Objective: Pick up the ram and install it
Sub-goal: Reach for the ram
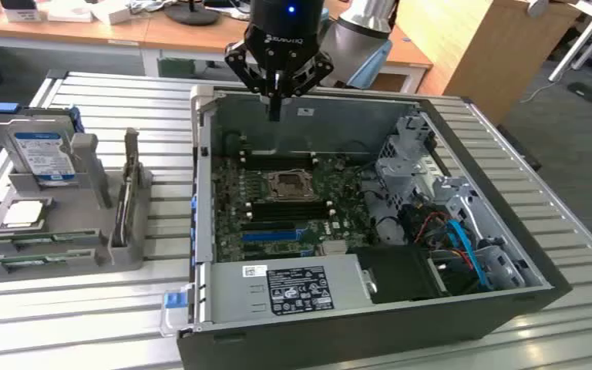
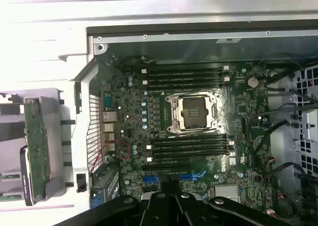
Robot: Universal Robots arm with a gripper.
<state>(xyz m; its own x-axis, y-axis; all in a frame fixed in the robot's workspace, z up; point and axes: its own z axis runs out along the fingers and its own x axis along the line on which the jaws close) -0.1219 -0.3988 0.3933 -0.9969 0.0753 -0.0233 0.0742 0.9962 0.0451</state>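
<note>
- Slatted metal table: carried both the computer and the parts rack
- Open computer case: lay on its side on the table, towards the exterior view's right, its interior facing up
- Motherboard: lay flat in the case, with the bare CPU socket at its middle and banks of long black memory slots on either side of the socket; no stick stood in the slots that could be seen
- Grey parts rack: sat on the table just beside the case, on the exterior view's left, and held a blue-labelled hard drive and a square silver CPU chip
- Gripper: hung above the far edge of the case interior, its fingers pressed together and holding nothing
- The ram: stood on its long edge in one of the slots at the rack's front, outside the case and well apart from the gripper, to the exterior view's left of it, untouched
</note>
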